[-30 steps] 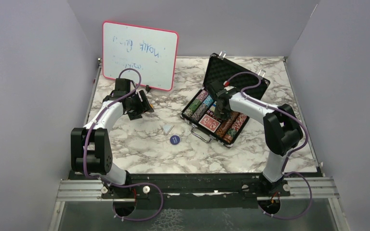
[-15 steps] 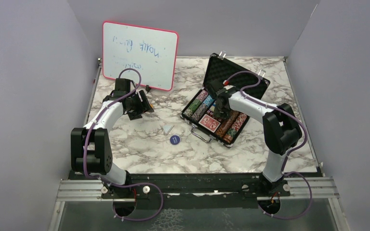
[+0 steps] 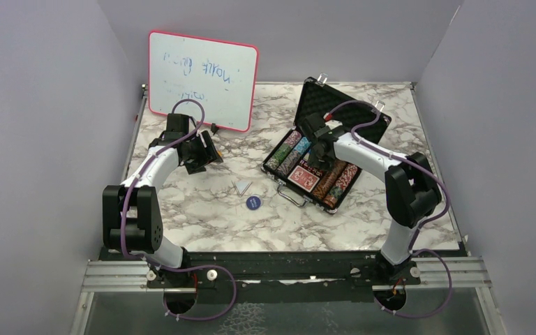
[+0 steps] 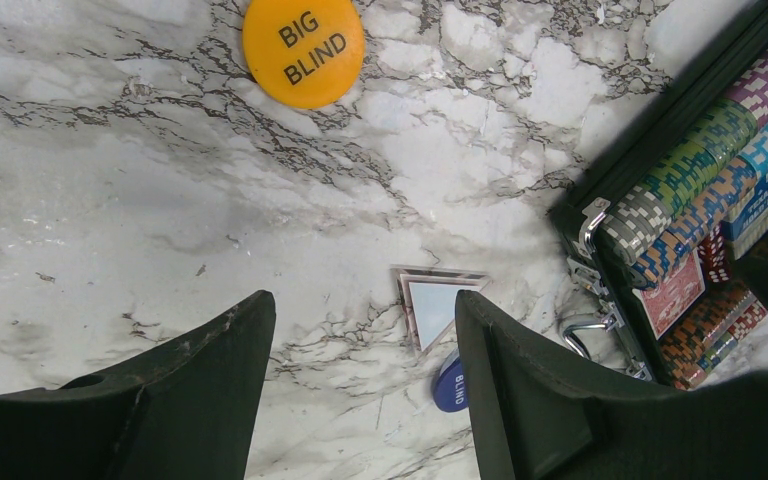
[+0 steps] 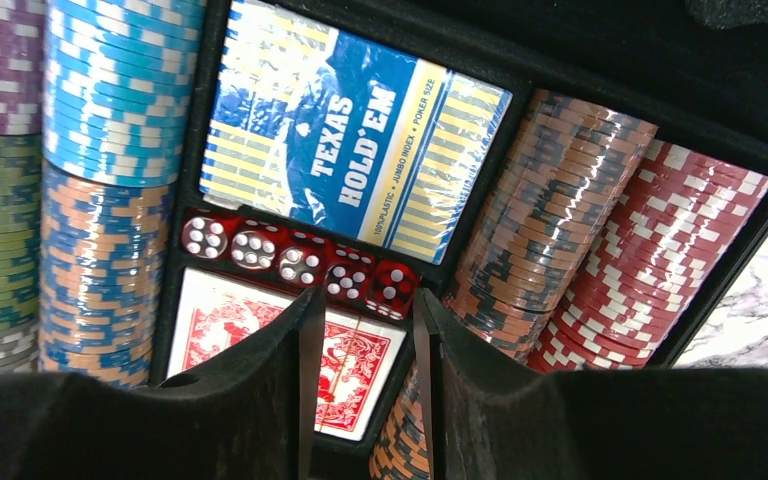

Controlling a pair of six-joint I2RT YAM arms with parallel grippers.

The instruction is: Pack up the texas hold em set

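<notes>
Left claw (image 4: pixel 360 300) is spread wide above the marble surface (image 4: pixel 110 200), with nothing gripped. An orange button (image 4: pixel 303 48) and a blue button (image 3: pixel 252 202) are seen lying loose on it. Further right, the black case (image 3: pixel 331 105) is propped open, filled with chip stacks (image 5: pixel 110 130). Right claw (image 5: pixel 365 310) is set narrow and empty over the red dice (image 5: pixel 300 262) and red-backed cards (image 5: pixel 360 370) inside.

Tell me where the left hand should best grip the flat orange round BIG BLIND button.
Probably grip the orange round button by two opposite points of its rim, coming straight down from above. It lies flat on the marble table, so only its thin edge offers a hold. The left hand is open.
</notes>
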